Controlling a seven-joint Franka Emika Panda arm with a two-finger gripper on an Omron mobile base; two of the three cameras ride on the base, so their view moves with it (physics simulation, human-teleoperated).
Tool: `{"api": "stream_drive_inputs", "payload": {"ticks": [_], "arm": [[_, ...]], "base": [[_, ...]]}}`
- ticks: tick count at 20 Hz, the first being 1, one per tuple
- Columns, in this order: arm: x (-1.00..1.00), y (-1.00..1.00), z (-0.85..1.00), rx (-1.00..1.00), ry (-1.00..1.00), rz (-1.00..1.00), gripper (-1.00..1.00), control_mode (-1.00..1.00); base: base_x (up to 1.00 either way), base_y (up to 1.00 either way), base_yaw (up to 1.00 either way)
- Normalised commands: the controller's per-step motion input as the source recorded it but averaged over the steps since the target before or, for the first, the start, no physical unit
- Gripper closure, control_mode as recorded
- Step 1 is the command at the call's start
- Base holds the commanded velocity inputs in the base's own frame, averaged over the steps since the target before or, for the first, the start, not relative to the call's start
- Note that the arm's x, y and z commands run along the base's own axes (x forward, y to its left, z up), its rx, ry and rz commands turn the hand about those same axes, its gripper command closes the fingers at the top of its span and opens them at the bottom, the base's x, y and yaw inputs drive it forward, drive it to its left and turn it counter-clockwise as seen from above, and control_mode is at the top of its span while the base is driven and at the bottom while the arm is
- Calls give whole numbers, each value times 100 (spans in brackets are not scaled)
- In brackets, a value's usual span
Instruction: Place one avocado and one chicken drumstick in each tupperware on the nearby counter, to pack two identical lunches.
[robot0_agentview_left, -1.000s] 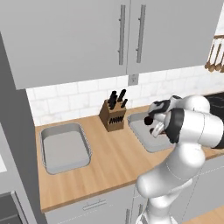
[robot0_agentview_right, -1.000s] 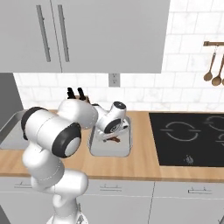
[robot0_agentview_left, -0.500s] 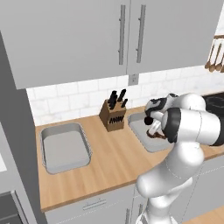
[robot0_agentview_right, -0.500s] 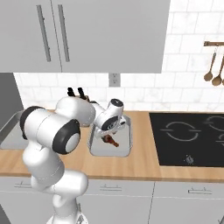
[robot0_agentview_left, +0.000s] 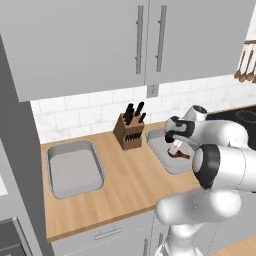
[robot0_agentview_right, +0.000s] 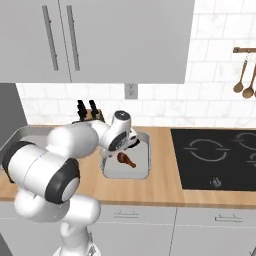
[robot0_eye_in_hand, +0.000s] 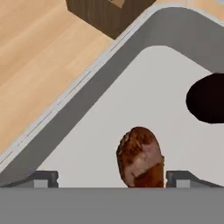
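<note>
1 drumstick (robot0_eye_in_hand: 140, 157) lies loose in the right tub (robot0_agentview_right: 142, 170), between my wide-open, empty gripper (robot0_eye_in_hand: 111, 179) tips beside the dark avocado (robot0_eye_in_hand: 208, 98), so lifting carelessly could nudge it, and the left tub (robot0_agentview_left: 75, 170) looks unfilled.

— What does the room look like?
— A kitchen wall of white tiles (robot0_agentview_right: 210, 107), with pale grey upper cabinets (robot0_agentview_left: 125, 45) hung above it, each with a long vertical bar handle.

— And lower down?
— Grey drawer fronts (robot0_agentview_right: 210, 220) under the worktop, a black cooktop (robot0_agentview_right: 220, 157) set in at the right, wooden spoons (robot0_agentview_right: 245, 82) hanging from a rail above it (their bowls downward). A brown knife block (robot0_agentview_left: 130, 131) stands at the far edge, an outlet (robot0_agentview_right: 131, 91) on the tiles just behind. The light is even.
</note>
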Motion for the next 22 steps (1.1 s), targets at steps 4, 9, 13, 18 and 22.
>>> {"api": "stream_drive_inputs", "payload": {"ticks": [4, 9, 13, 18, 22], "arm": [[-84, 57, 67, -2, -13, -37, -100, -100], [-97, 40, 43, 4, -13, -46, -100, -100], [-100, 38, 11, 10, -21, -34, -100, -100], [-88, 25, 79, 8, -11, -16, -100, -100], [-90, 13, 76, 3, -13, 0, -100, -100]], "base": [[0, 0, 0], [0, 0, 0], [0, 0, 0], [0, 0, 0], [0, 0, 0]]}}
